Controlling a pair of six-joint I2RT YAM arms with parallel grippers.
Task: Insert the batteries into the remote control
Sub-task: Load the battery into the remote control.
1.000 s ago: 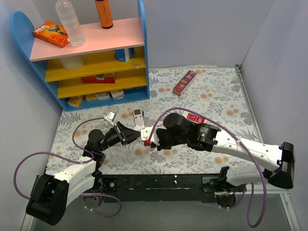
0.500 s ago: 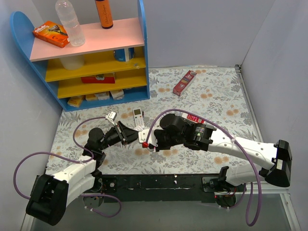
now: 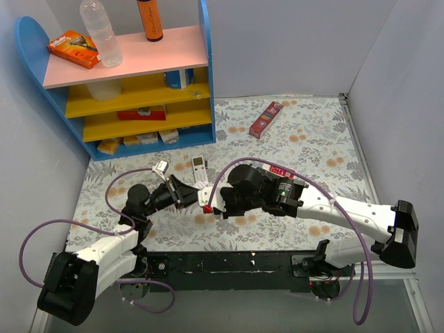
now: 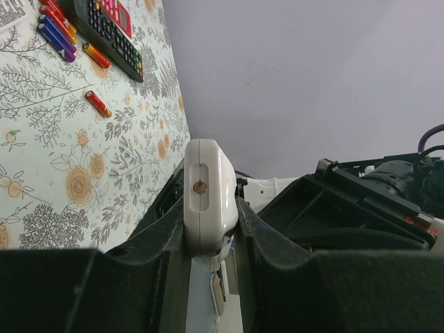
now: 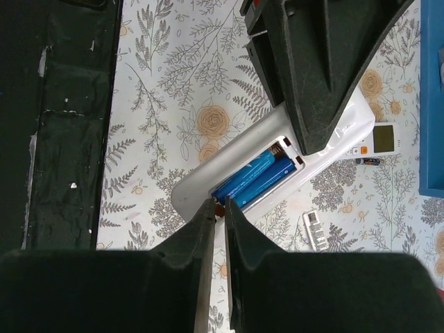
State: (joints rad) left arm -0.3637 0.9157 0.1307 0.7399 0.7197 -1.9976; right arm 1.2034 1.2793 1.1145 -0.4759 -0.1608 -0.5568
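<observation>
My left gripper (image 3: 186, 193) is shut on the white remote control (image 4: 207, 198) and holds it off the table, back side up. In the right wrist view the remote (image 5: 208, 173) has its battery bay open, with two blue batteries (image 5: 260, 177) lying in it. My right gripper (image 5: 220, 205) is at the bay's near end, its jaws almost closed on a small red piece that looks like a battery end. The cable plug on its wrist camera shows red in the top view (image 3: 206, 206). Loose red and blue batteries (image 4: 97, 104) lie on the cloth.
A small white remote with a screen (image 3: 200, 168) lies just behind the grippers. A black remote (image 4: 107, 31) and a red-and-white remote (image 3: 281, 168) lie nearby. A red box (image 3: 266, 118) is at the back, and a blue shelf unit (image 3: 139, 83) at the back left.
My right arm has moved a little, its gripper still at the held remote's open bay. The left arm and remote have not moved.
</observation>
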